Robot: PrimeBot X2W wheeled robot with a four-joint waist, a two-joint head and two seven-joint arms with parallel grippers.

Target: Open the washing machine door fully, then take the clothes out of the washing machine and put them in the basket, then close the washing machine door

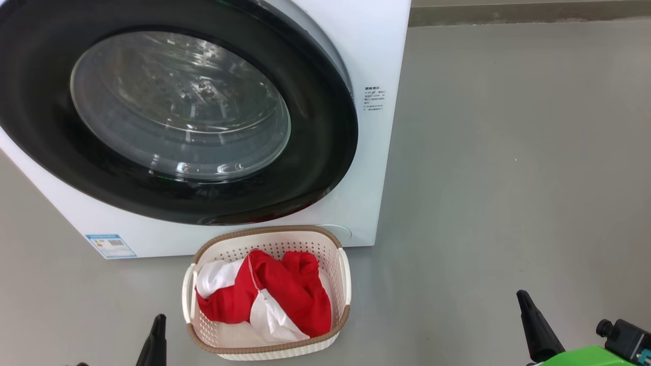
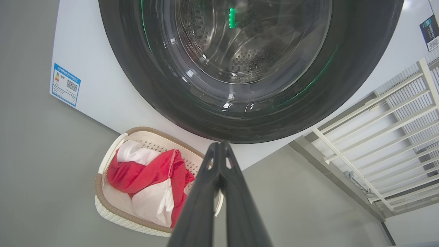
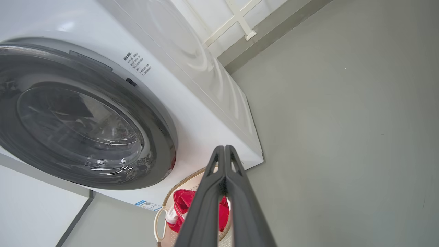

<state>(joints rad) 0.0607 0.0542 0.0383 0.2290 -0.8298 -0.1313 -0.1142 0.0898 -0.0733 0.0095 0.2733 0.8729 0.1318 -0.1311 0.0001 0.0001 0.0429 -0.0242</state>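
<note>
As the door (image 1: 325, 152) looks shut on the washer (image 1: 376, 46) and the clothes (image 1: 290, 290) fill the basket (image 1: 295, 245) before it, we judge nothing outstanding; both jaws closed, empty.

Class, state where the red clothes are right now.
In the head view, low centre, the clothes lie in the basket on the floor, just in front of the washing machine, below its door.

Left hand (image 1: 159, 321) and right hand (image 1: 523, 297) both closed, empty, well apart.
</note>
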